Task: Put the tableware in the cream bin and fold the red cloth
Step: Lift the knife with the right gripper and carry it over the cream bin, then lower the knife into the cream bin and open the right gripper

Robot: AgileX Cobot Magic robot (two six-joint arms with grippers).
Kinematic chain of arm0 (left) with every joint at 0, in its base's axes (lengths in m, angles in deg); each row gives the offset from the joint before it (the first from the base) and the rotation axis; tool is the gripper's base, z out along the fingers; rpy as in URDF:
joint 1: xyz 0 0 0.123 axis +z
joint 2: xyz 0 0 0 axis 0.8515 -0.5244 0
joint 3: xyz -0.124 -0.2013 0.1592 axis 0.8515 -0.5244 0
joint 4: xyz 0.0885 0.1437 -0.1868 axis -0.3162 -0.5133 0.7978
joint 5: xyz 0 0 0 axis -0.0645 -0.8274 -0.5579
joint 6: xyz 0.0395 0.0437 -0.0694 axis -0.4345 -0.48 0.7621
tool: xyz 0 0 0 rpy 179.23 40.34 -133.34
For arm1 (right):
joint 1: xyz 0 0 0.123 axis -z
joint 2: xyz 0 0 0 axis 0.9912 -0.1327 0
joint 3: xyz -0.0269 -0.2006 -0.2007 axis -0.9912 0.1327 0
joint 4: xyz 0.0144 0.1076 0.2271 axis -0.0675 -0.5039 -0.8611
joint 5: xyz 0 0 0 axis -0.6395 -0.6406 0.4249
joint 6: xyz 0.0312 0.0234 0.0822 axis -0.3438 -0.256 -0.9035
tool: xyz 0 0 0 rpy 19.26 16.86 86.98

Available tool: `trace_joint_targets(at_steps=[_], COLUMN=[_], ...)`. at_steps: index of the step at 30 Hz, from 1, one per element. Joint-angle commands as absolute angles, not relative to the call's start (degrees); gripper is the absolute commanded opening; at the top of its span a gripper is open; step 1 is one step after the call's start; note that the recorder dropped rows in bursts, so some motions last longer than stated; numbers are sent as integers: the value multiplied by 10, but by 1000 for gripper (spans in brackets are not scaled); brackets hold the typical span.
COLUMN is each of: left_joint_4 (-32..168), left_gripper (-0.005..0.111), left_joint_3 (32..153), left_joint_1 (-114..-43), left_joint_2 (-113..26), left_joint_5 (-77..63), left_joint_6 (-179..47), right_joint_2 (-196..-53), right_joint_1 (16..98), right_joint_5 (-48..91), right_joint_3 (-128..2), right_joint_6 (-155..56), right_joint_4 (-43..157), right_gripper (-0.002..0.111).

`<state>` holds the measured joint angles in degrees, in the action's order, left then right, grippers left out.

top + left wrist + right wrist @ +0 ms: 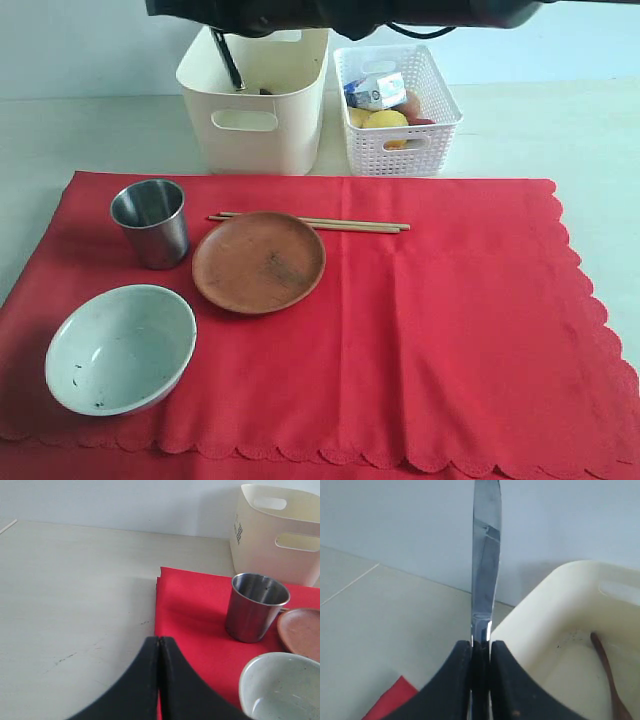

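My right gripper [481, 645] is shut on the metal knife [486, 555], whose blade stands up beside the rim of the cream bin [570, 610]. A dark wooden spoon [607, 672] lies inside that bin. In the exterior view the knife [228, 60] hangs slanted into the cream bin [252, 110]. On the red cloth [450, 330] stand the steel cup [150, 222], the brown plate [259, 262], the pale bowl [120, 348] and two chopsticks [310, 223]. My left gripper [159, 641] is shut and empty pointing toward the left edge of the red cloth [190, 605], held back from the cup [256, 607].
A white lattice basket [397, 140] with a milk carton [377, 90] and food stands right of the cream bin. Dark arm parts [340, 12] fill the top edge of the exterior view. Pale tabletop [75, 590] stretches left of the cloth.
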<state>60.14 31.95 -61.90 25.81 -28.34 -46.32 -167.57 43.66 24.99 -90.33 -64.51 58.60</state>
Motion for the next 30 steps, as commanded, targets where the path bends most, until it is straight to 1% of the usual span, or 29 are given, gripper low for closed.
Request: trace_joint_targets(at_steps=[1,5,8,10,14,16,18,19,21,30], left_joint_4=[605,605,605,605,605,605,605,605,605,605], left_gripper=[0,0,0,0,0,0,0,0,0,0], left_joint_3=[318,318,318,318,318,318,318,318,318,318], left_joint_1=[-617,-617,-617,-617,-617,-617,-617,-617,-617,-618], left_joint_2=[262,262,262,262,262,262,262,262,262,262], left_joint_5=[-278,-278,-278,-278,-278,-278,-278,-278,-278,-278], left_joint_6=[-463,-463,-463,-463,-463,-463,-463,-463,-463,-463], right_joint_2=[-1713,-1741,-1761,-1772,-1790,-1797,-1809,-1820,-1837,-1885], right_joint_1=[462,478,484,484,484,484,484,484,484,484], right_joint_5=[196,172,130,98,46,26,-9,-25,-28,1], right_joint_3=[-935,-949,-951,-951,-951,-951,-951,-951,-951,-951], right_joint_6=[-647,-647,-640,-608,-552,-502,-408,-349,-302,-288], right_joint_4=[586,586,586,586,584,557,462,380,333,295], right_gripper=[0,0,4,7,7,7,7,7,7,7])
